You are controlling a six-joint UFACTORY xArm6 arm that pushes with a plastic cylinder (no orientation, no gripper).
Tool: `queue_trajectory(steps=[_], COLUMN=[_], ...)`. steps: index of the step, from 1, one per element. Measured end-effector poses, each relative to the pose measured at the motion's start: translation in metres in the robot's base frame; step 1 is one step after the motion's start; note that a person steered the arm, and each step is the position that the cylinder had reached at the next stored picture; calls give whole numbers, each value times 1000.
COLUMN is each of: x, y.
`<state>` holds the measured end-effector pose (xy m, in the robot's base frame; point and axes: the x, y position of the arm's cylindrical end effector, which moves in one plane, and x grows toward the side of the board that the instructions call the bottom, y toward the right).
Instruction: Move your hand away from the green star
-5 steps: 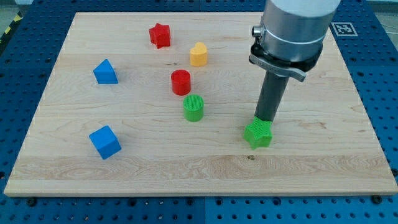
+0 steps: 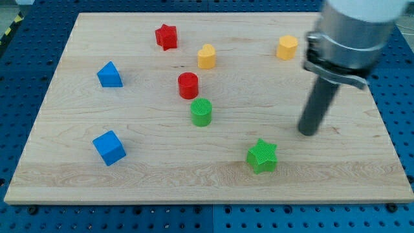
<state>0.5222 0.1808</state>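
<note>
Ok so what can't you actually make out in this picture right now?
- Camera view: my arm's upper part is cut off by the view's top edge and motion-blurred.
- My tip sits to the upper right of the green star, apart from it; whether it touches the board cannot be told.
- The board behind the rod is hidden by it.
- The yellow block at the view's top right: exact shape too small to tell.

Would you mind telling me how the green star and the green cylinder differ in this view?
Shape: the green star has pointed lobes, while the green cylinder is round and stands upright. Position: the star lies near the view's bottom, right of centre; the cylinder sits mid-board, just below the red cylinder. Neighbours: my tip is nearer the star, up and to its right, touching neither. Both are green, the star brighter; only the cylinder has ribbed sides.
</note>
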Motion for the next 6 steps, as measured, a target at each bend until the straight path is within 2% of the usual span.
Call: queue_trajectory(steps=[1, 2, 5, 6], x=[59, 96, 86, 77], y=[38, 41, -11, -47])
